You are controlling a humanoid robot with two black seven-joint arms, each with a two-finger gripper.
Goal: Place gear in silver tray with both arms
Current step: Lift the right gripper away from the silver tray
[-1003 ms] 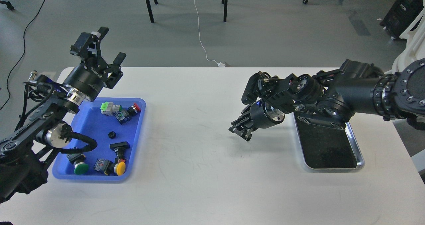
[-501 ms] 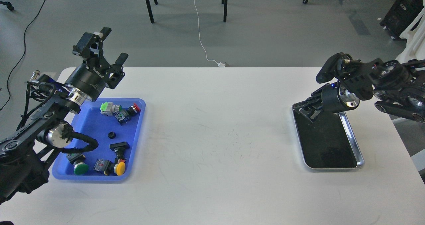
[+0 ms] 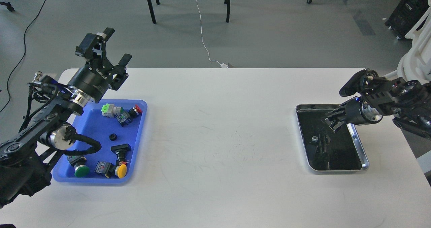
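Note:
The silver tray point(image 3: 365, 160) lies at the right of the white table, with a shiny rim and a black inner surface. My right gripper point(image 3: 331, 122) hovers low over the tray's far half, pointing down and left. Its dark fingers cannot be told apart. A small pale speck point(image 3: 315, 138) shows on the tray's black surface; I cannot tell what it is. A small black gear point(image 3: 113, 137) lies in the middle of the blue tray point(image 3: 91, 123). My left gripper point(image 3: 117, 45) is raised above the blue tray's far edge, open and empty.
The blue tray also holds several push buttons and switch parts: green point(image 3: 81, 170), yellow point(image 3: 121, 170) and red point(image 3: 137, 109). Chair legs point(image 3: 150, 4) and a white cable point(image 3: 203, 36) are on the floor beyond the table's far edge.
My right arm has swung from the table's middle to the right and now hangs over the silver tray. The pale speck on the tray is new. My left gripper has barely moved.

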